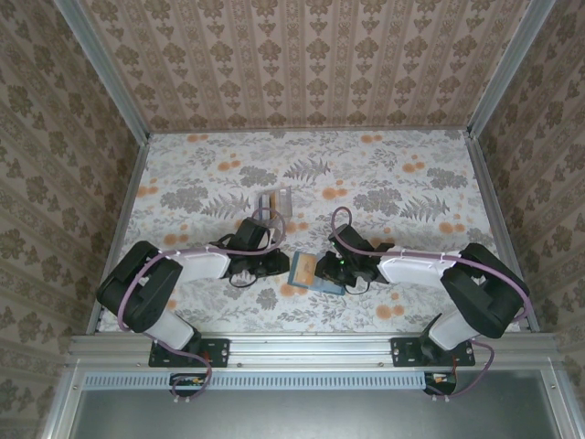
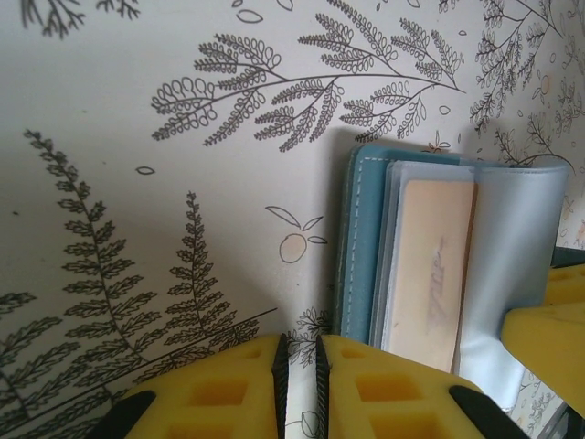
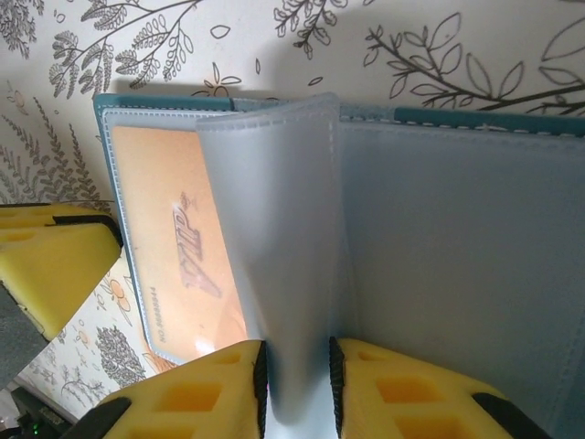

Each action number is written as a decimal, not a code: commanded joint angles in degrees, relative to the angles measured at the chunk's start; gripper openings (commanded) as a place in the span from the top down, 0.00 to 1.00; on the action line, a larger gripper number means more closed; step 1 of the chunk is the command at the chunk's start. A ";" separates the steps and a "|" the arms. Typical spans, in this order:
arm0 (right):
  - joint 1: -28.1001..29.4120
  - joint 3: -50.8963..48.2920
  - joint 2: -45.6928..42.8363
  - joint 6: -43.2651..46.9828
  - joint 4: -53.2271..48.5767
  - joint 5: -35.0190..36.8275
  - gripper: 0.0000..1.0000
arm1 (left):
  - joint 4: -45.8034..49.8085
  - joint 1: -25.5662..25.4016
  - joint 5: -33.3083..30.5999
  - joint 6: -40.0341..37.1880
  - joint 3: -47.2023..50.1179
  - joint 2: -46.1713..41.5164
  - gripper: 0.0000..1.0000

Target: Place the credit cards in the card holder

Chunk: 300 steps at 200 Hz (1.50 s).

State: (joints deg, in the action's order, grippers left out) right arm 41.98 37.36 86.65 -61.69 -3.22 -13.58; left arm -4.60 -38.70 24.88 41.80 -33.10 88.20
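Right gripper (image 3: 297, 355) pinches a clear sleeve (image 3: 274, 210) standing up from the open teal wallet (image 3: 475, 119), jaws narrow on it; left gripper (image 2: 297, 346) hangs just beside the wallet's edge, jaws almost together and empty; the yellow-orange card (image 3: 178, 265) lies under plastic in the wallet's pocket, and the card holder (image 1: 277, 201) is the wallet itself; the step in hand looks like handling the sleeves to put cards in; next, I judge, the sleeve must be turned aside, while the card stays in the wallet.

The yellow-orange card (image 3: 178, 247) lies flat inside a clear sleeve (image 3: 274, 229), towards the table's (image 1: 411, 155) near edge. The clear container stands upright mid-table.
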 commanded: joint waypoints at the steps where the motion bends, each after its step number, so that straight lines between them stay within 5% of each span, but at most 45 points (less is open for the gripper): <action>1: -0.38 0.45 0.26 -0.48 0.28 -1.28 0.74 | 0.73 -0.45 0.47 -1.56 -1.00 1.05 0.81; 140: -0.45 1.74 -2.62 1.96 -1.04 -1.65 0.73 | 0.31 -0.32 1.04 -2.22 -1.62 2.81 0.81; 300: -0.05 3.94 9.05 -4.04 20.13 -14.37 0.58 | 4.11 8.20 2.21 -4.18 3.60 -6.61 0.81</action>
State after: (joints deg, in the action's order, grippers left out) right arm 41.78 39.94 93.84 -64.51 14.02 -25.74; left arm -1.96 -30.74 26.65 39.42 -30.06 82.30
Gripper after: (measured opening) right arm 0.422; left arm 0.196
